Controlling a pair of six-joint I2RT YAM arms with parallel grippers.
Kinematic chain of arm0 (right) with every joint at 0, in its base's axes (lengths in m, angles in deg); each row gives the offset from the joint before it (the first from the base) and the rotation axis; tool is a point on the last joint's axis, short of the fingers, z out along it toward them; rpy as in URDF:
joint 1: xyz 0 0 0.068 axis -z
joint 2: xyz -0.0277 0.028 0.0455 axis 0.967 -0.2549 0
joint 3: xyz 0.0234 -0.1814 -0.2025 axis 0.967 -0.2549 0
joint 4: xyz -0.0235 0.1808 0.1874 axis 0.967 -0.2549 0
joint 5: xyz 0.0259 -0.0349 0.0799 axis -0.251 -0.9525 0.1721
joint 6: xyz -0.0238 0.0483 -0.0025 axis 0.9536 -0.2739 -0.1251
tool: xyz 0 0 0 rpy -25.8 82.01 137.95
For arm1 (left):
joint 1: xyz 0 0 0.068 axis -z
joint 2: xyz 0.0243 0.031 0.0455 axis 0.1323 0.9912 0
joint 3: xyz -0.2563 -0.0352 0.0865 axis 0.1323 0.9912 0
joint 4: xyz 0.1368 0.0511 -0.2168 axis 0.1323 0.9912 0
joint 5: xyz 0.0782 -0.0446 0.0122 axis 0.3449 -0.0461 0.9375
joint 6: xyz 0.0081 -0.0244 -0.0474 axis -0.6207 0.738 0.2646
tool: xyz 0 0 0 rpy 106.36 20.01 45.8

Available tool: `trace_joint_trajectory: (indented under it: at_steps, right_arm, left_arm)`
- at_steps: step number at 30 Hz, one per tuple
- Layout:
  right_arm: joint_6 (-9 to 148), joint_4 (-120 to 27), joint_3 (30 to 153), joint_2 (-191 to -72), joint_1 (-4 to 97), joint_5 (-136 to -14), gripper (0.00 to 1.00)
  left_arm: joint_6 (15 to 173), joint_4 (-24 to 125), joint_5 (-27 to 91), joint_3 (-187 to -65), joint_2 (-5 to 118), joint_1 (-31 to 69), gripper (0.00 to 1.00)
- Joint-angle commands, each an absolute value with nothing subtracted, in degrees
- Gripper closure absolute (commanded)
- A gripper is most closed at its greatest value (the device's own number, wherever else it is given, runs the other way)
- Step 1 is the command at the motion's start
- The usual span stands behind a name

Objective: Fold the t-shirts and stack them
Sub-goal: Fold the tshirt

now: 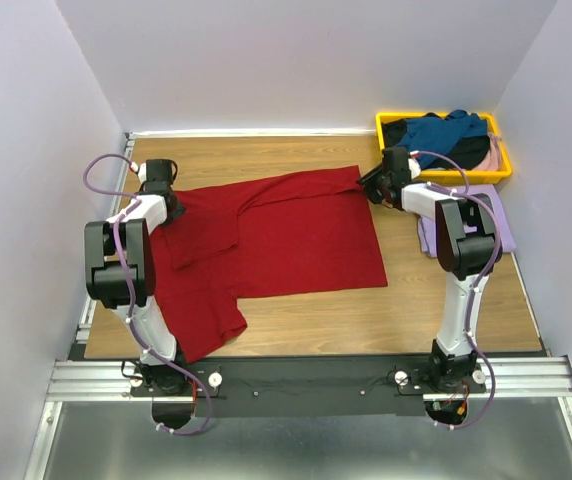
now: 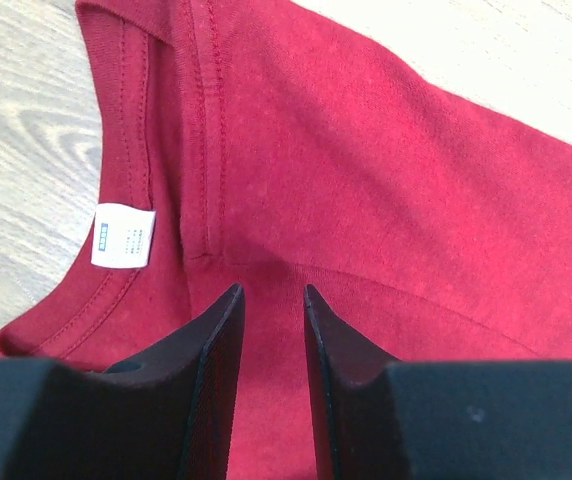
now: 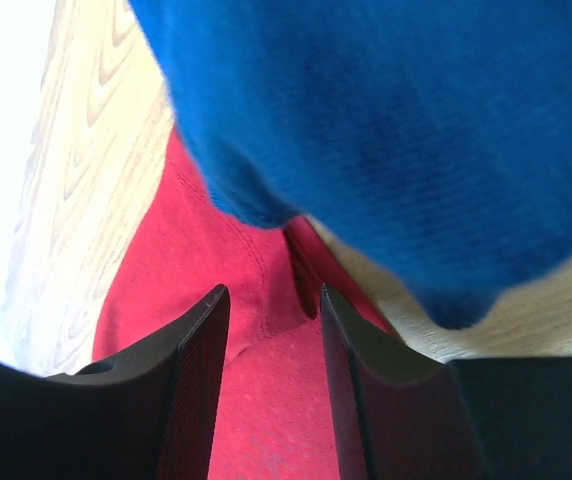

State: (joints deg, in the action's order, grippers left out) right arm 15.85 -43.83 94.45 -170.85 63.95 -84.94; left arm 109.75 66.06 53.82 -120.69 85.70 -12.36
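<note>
Red t-shirt (image 1: 286, 235) spread on wooden table (image 1: 446, 300), white walls (image 1: 296, 60).

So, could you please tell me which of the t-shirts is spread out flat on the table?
The dark red t-shirt; the lavender one lies folded at the right, and the others sit bunched in the yellow tray.

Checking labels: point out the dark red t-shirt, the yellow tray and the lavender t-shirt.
dark red t-shirt (image 1: 296, 235): top external view, middle of the spread body.
yellow tray (image 1: 444, 177): top external view, near rim, far right of the table.
lavender t-shirt (image 1: 503, 225): top external view, right edge showing beside the right arm.
</note>
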Motion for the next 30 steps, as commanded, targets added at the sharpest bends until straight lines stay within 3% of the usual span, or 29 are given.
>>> trace_joint_trajectory:
  at_steps: [1, 10, 21, 30]
  right_arm:
    - [14.73, -43.48, 93.19, -172.60, 63.55, -85.17, 0.55]
    - [13.94, -43.48, 92.75, -172.95, 63.37, -85.25, 0.55]
    - [17.00, -43.57, 92.58, -171.55, 63.46, -87.35, 0.94]
    - [23.34, -44.18, 92.05, -168.56, 63.98, -88.33, 0.99]
  left_arm:
    - [109.22, 64.71, 55.61, -120.26, 86.95, -12.35, 0.63]
    - [109.22, 64.63, 55.70, -120.00, 87.74, -12.44, 0.64]
    - [108.96, 65.50, 57.37, -120.26, 88.62, -12.44, 0.65]
    - [108.60, 67.35, 60.09, -121.40, 89.23, -13.14, 0.67]
